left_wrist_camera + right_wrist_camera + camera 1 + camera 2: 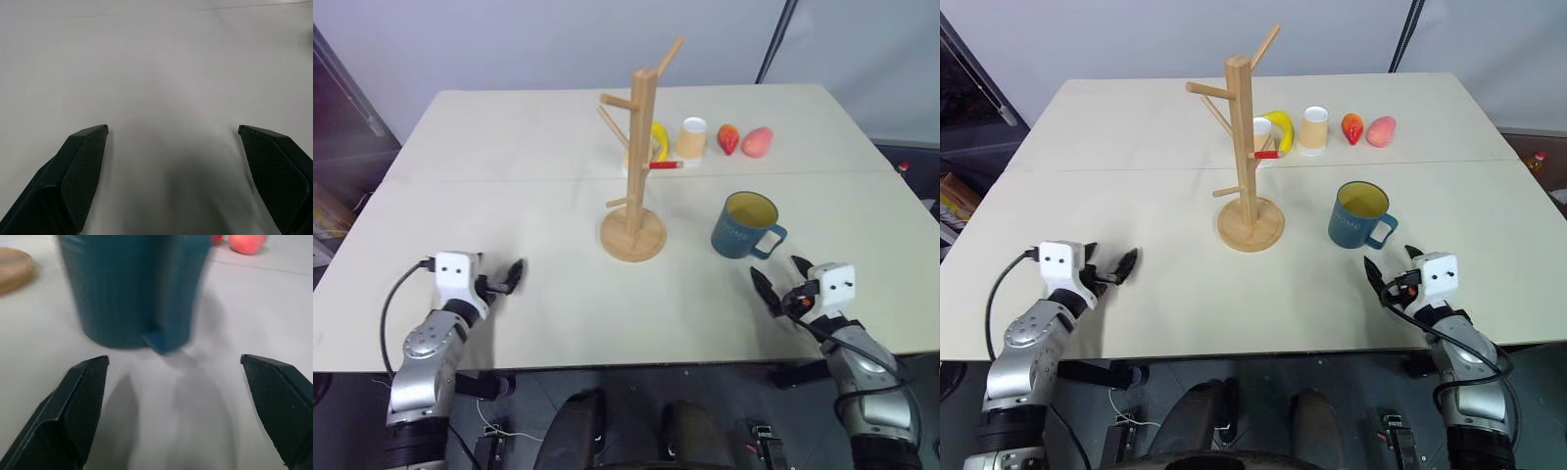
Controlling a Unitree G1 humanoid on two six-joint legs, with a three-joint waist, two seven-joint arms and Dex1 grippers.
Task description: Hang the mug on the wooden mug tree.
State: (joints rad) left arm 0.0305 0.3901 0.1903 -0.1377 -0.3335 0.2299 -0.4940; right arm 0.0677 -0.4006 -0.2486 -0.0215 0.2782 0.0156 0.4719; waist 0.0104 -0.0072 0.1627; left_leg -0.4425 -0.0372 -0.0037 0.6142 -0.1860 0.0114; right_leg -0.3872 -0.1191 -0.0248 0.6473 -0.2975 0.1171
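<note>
Upright, mug sits empty beside mug tree.

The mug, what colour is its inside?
Yellow inside the dark blue mug; the right eye view shows it best.

Upright mug beside wooden mug tree

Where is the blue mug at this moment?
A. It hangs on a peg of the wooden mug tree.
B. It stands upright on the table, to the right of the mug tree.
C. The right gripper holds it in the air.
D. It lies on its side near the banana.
B: the mug stands upright on the table, right of the mug tree, with the open right gripper short of it.
</note>
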